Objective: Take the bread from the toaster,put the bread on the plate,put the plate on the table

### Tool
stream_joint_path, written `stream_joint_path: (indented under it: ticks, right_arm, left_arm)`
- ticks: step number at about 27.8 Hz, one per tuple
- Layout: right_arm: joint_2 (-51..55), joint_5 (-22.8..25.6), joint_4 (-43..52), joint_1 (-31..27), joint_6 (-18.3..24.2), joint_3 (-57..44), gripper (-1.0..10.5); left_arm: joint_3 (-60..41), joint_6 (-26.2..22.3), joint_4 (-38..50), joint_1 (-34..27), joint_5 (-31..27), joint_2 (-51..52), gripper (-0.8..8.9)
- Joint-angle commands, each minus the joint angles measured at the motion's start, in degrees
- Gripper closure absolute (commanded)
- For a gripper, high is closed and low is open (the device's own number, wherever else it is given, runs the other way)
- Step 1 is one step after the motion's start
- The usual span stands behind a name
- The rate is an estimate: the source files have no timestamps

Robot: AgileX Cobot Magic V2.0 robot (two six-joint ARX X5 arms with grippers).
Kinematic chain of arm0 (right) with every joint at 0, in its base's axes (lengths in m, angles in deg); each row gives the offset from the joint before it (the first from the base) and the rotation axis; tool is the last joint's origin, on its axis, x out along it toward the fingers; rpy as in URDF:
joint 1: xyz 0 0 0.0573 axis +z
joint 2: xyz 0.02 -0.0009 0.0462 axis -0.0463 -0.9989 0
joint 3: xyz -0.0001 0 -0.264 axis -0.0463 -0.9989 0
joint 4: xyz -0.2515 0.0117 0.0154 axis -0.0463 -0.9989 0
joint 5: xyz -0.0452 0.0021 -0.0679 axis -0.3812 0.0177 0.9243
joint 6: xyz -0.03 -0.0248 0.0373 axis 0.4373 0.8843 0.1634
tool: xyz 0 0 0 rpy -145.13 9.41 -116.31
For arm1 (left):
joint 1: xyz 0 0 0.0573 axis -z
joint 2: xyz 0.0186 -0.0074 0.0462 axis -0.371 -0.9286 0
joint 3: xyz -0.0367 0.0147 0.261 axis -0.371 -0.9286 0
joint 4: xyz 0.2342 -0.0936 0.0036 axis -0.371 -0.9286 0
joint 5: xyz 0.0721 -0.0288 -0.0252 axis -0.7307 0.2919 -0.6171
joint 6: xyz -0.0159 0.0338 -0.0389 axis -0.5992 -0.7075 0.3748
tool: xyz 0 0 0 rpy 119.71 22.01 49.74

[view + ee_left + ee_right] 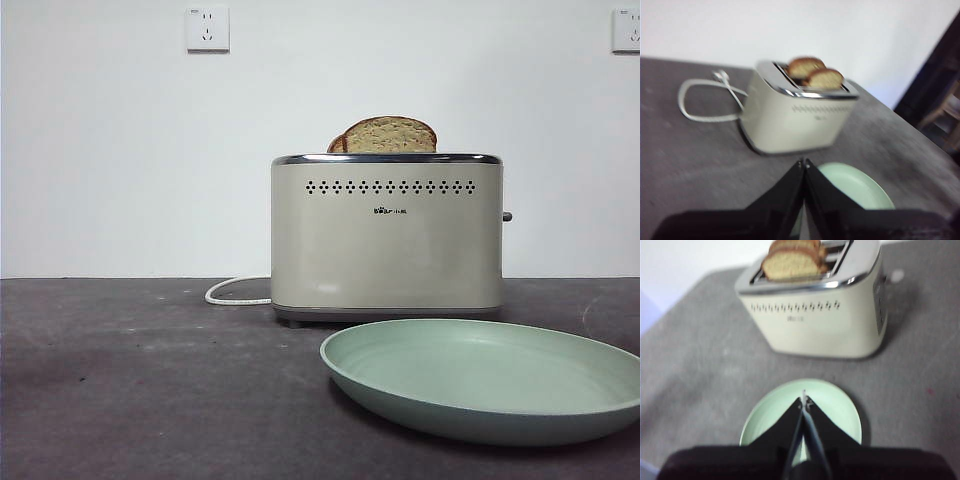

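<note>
Front view: bread (pixel 391 135) upright in toaster (pixel 387 237), domed top protruding from the front slot; probably light, dry, crumbly, best pinched by the exposed crust. Darker second slice (pixel 338 145) just behind, likely crowding the pinch. Plate (pixel 487 378) toward the near desk (pixel 140 380) edge, in front of the toaster. No claw visible.

Left wrist view: left claw (pixel 804 163) pressed closed, empty, held in the air short of the plate. White cord (pixel 705 97) coiled beside the toaster, clear of the bread.

Right wrist view: right claw (pixel 803 401) closed, empty, hovering short of the plate, well short of the toaster.
</note>
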State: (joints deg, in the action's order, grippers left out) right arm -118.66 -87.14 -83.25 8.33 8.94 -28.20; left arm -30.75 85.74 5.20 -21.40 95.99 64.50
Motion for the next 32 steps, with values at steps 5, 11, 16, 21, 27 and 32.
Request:
stream_joint_path:
  ticks: [5,11,16,21,27,32]
  right_arm:
    - [-6.1,-0.1,-13.9,0.1,8.3,10.4,9.6]
    - [-9.3,-0.1,-17.8,0.1,9.4,13.0,9.6]
    - [-10.1,-0.1,-19.1,0.1,10.1,13.0,9.5]
    - [-10.1,0.0,-18.8,0.1,8.7,13.0,3.5]
    - [-10.1,-0.1,-18.8,0.1,8.8,13.0,2.7]
    - [-10.1,-0.1,-18.6,0.1,8.7,13.0,2.7]
  left_arm:
    - [6.0,-7.2,-11.4,-0.1,3.7,-5.4,8.21]
    - [6.4,-8.4,-13.9,-0.1,5.3,-5.8,8.21]
    - [6.4,-8.4,-14.3,-0.1,6.6,-5.9,8.15]
    - [6.4,-8.3,-13.8,-0.1,6.5,-5.9,2.90]
    - [6.6,-8.8,-9.6,1.2,9.6,-5.9,2.75]
    - [6.6,-12.3,1.5,2.9,12.7,-9.7,2.82]
